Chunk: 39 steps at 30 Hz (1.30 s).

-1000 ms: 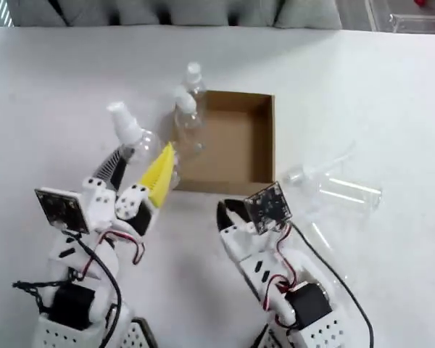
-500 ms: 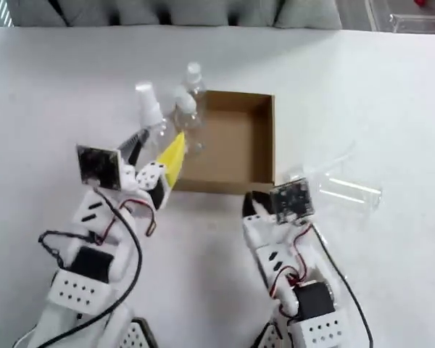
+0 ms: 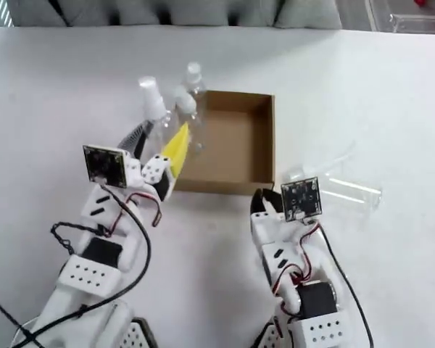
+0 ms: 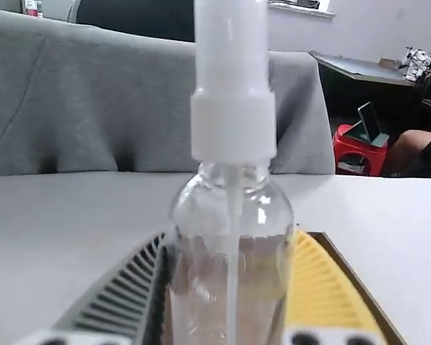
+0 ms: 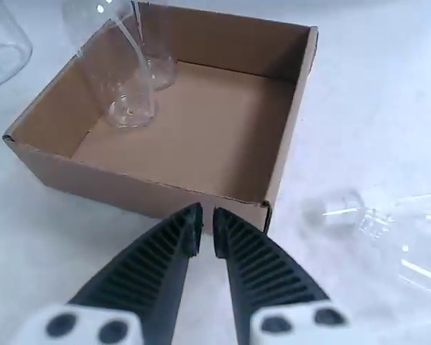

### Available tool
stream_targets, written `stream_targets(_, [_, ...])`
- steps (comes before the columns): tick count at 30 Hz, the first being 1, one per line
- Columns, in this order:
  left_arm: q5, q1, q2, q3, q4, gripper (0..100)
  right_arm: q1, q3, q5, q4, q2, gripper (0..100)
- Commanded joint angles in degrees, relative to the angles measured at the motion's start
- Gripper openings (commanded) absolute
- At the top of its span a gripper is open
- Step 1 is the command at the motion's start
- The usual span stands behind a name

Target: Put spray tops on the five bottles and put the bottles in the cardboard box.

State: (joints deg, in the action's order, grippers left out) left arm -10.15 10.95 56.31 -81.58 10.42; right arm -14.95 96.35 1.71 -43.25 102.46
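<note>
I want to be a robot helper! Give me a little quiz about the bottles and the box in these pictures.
1. True or false: the left gripper holds a bottle that already has its spray top on.
2. How many standing bottles are inside the cardboard box? A) one B) two C) five
3. Fill the gap: the right gripper, in front of the box, holds ____.

Key: 1 true; 2 B; 3 nothing.
</note>
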Motion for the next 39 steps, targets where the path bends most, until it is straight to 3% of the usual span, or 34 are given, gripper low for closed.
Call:
stream_targets(1, [0.09,1.80,-4.00,0.62,6.42,2,-1.19,0.53,0.70,-0.92,0.31,1.5])
stream_targets(15, [0.09,2.07,-23.96,1.76,26.55,2,-1.27,0.53,0.70,-0.75,0.31,1.5])
stream_targets(39, [0.53,2.07,-50.15,5.89,47.03,2,-2.95,0.53,0.79,-1.10,-0.04,1.5])
